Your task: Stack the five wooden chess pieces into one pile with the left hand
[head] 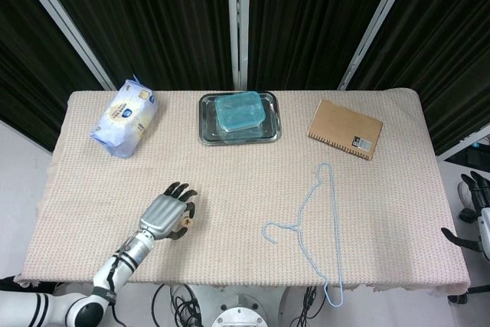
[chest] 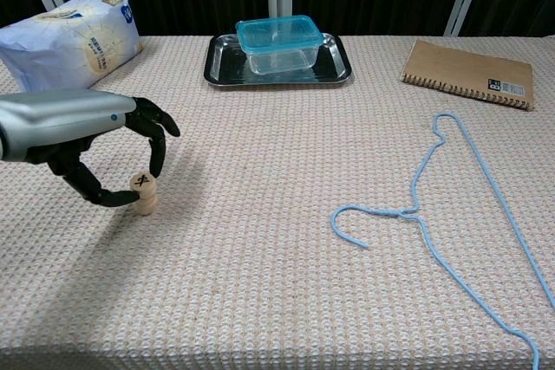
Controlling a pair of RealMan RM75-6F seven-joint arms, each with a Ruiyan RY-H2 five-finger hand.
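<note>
- Left hand [chest: 104,158] low over the desk [chest: 277,301], near its front left — thumb and a finger pinch the top piece [chest: 140,183] of the stack [chest: 144,195].
- Stack stands upright on the cloth; how many pieces it has I cannot tell.
- Right hand [head: 476,203] at the far right edge of the head view, off the desk, fingers spread, holding nothing.
- Bag [chest: 74,34] back left; tray [chest: 334,67] with blue-lidded box [chest: 277,41] back centre; notebook [chest: 464,71] back right; hanger [chest: 434,205] — right of centre.
</note>
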